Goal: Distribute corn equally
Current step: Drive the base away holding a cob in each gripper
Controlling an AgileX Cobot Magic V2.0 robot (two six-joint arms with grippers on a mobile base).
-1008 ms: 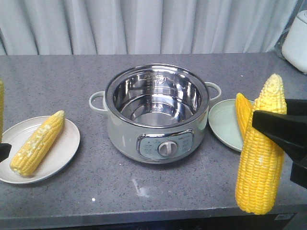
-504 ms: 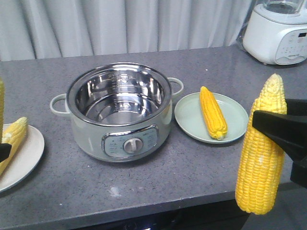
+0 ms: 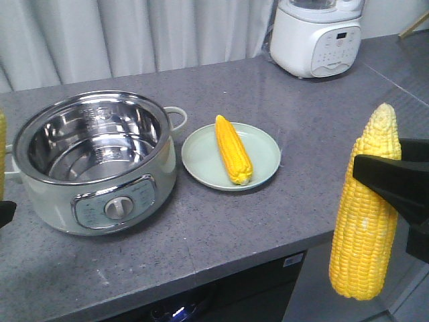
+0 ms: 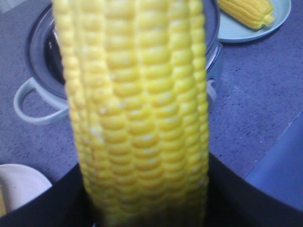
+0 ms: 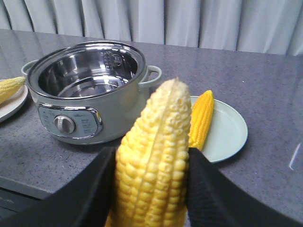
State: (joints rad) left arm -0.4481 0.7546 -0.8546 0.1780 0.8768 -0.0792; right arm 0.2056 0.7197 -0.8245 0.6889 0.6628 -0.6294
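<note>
My right gripper (image 3: 373, 178) is shut on an upright corn cob (image 3: 365, 221) at the right, off the counter's front edge. The right wrist view shows its black fingers (image 5: 90, 189) pressed on both sides of that cob (image 5: 154, 151). My left gripper (image 4: 144, 201) is shut on another cob (image 4: 137, 104), held above the counter beside the pot. Only a sliver of that cob (image 3: 1, 144) shows at the front view's left edge. A third cob (image 3: 233, 149) lies on the pale green plate (image 3: 267, 153). Another cob's tip (image 5: 9, 87) rests on a white plate (image 5: 10, 105) at the left.
A steel electric pot (image 3: 87, 157) with a front dial stands open and empty on the grey counter, left of the green plate. A white blender base (image 3: 318, 37) stands at the back right. The counter's front edge (image 3: 221, 268) runs diagonally below.
The front view has swung right: pot and green plate slid left in frame, the white plate left it, the blender base came in. Both grippers still hold their cobs.
</note>
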